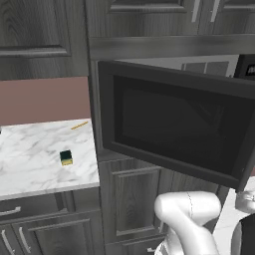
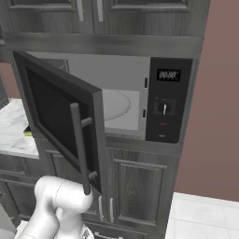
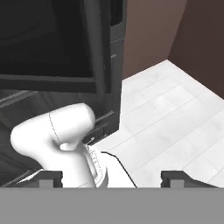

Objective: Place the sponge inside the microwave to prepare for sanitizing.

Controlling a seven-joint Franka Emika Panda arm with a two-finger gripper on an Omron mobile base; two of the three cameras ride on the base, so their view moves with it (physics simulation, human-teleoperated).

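Microwave (image 2: 116, 102) door swung open; sponge (image 1: 66, 157) not yet fetched.
The sponge lies on the marble counter (image 1: 35, 159), left of the oven and well apart from it, near a thin yellow stick (image 1: 79, 125). The cavity holds only its round turntable (image 2: 115, 106), ready, apparently, to receive the sponge. The gripper (image 3: 111, 177), seen from the hand camera, has its fingers spread and holds nothing.

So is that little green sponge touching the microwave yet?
Apart. The left base view shows the sponge lying on the marble counter, well left of the open microwave.
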